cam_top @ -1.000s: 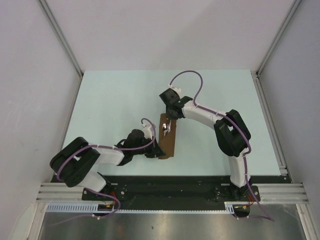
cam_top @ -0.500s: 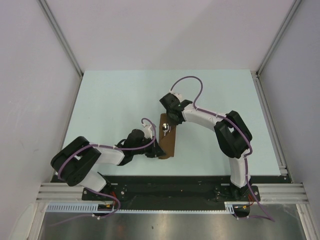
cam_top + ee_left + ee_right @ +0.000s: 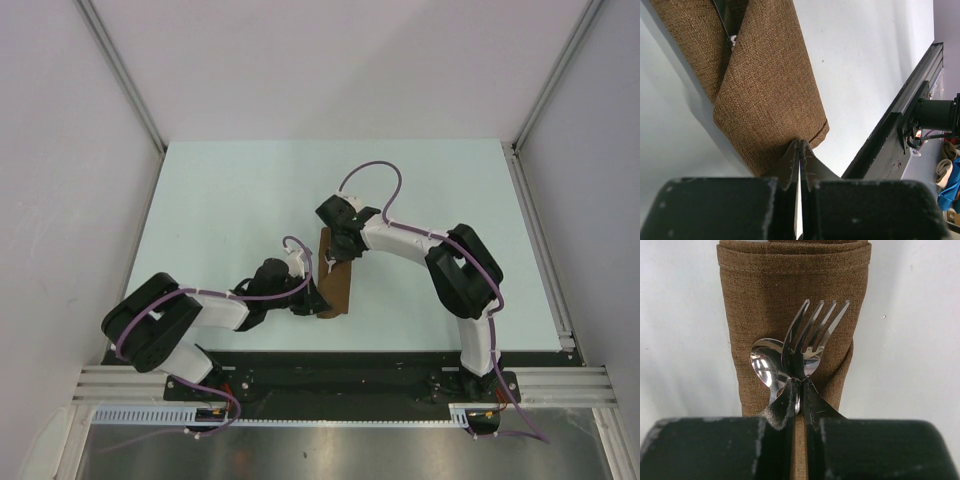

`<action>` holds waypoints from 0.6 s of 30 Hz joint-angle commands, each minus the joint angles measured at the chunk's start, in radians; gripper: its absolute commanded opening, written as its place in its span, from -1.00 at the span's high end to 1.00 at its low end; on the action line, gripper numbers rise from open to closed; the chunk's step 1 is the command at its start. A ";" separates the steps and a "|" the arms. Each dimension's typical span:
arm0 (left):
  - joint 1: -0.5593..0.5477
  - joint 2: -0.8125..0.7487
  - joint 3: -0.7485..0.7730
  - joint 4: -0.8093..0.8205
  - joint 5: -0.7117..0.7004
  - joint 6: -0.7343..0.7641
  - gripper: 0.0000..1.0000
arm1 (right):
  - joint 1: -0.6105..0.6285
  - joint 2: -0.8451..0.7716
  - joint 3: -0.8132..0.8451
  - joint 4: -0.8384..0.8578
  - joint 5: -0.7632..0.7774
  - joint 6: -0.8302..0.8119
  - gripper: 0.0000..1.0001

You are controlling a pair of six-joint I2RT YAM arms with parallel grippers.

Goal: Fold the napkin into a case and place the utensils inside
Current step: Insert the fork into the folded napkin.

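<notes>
The right hand (image 3: 799,385), pinching the silver metal fork (image 3: 815,330) by its neck, has edged nearer along the folded dark-brown cloth napkin (image 3: 335,290) lying mid-worktop (image 3: 220,200). The left hand (image 3: 800,150), pressed together, touches its near end. Insertion seems underway, not finished.

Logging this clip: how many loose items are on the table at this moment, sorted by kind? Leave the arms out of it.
napkin: 1 (brown cloth, folded)
fork: 1 (silver metal)
spoon: 1 (silver metal)
Total: 3
</notes>
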 commanded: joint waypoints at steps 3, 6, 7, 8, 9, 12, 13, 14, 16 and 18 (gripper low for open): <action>0.006 -0.021 -0.003 0.022 0.012 -0.008 1.00 | 0.010 -0.049 -0.010 -0.071 0.031 0.003 0.70; 0.006 -0.037 0.002 0.009 0.010 -0.007 1.00 | 0.010 -0.052 -0.005 -0.075 0.031 -0.003 0.51; 0.006 -0.042 0.004 0.005 0.012 -0.008 1.00 | 0.010 -0.054 -0.004 -0.075 0.035 -0.003 0.47; 0.004 -0.048 0.007 -0.002 0.013 -0.007 1.00 | 0.010 -0.054 0.001 -0.081 0.039 -0.005 0.41; 0.006 -0.059 0.011 -0.008 0.010 -0.004 1.00 | 0.009 -0.054 0.010 -0.083 0.039 -0.011 0.37; 0.006 -0.076 0.016 -0.028 0.010 -0.002 1.00 | 0.010 -0.052 0.044 -0.097 0.052 -0.028 0.28; 0.004 -0.088 0.017 -0.039 0.007 -0.002 1.00 | 0.009 -0.055 0.058 -0.101 0.060 -0.033 0.28; 0.006 -0.094 0.019 -0.042 0.009 -0.001 1.00 | 0.009 -0.057 0.070 -0.112 0.068 -0.039 0.27; 0.006 -0.113 0.028 -0.065 0.007 0.001 1.00 | 0.009 -0.063 0.117 -0.123 0.084 -0.059 0.26; 0.006 -0.133 0.045 -0.090 0.007 0.010 0.93 | 0.009 -0.070 0.159 -0.150 0.104 -0.072 0.24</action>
